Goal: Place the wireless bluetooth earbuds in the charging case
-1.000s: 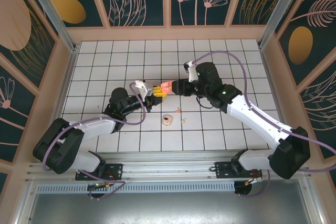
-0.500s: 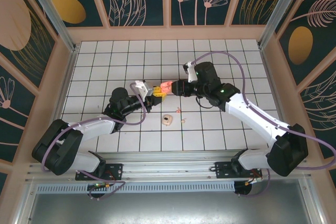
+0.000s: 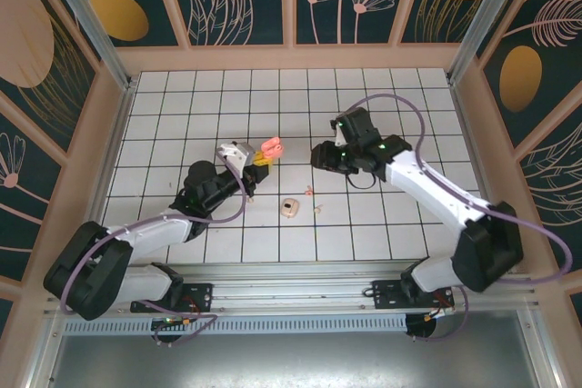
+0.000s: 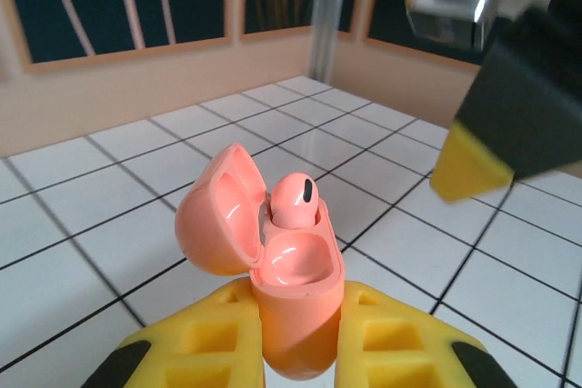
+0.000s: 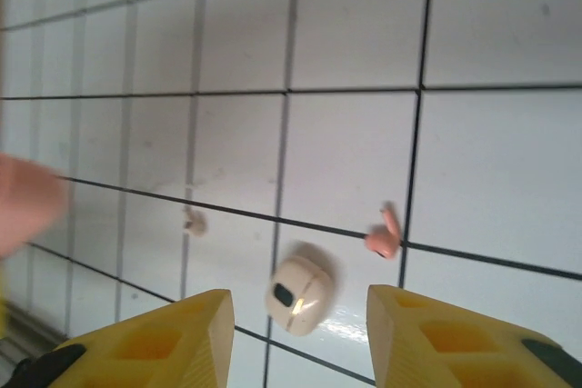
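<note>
Your right pincer [image 3: 316, 155] has backed off toward 3 o'clock, released and empty, leaving one bud [image 4: 296, 199] seated in the open pink case [image 4: 296, 302] clenched in your left pincer [image 3: 259, 159], so the loose pink bud [image 5: 384, 239] at 2 o'clock of the cream case [image 5: 298, 293] looks next.

Your left arm [image 3: 145, 229] and right arm [image 3: 436, 190] wear white shells over black joints, each trailing a purple cable [image 3: 386, 98]; the right hand [image 5: 300, 297] carries blocky yellow fingers [image 5: 155, 343].
</note>
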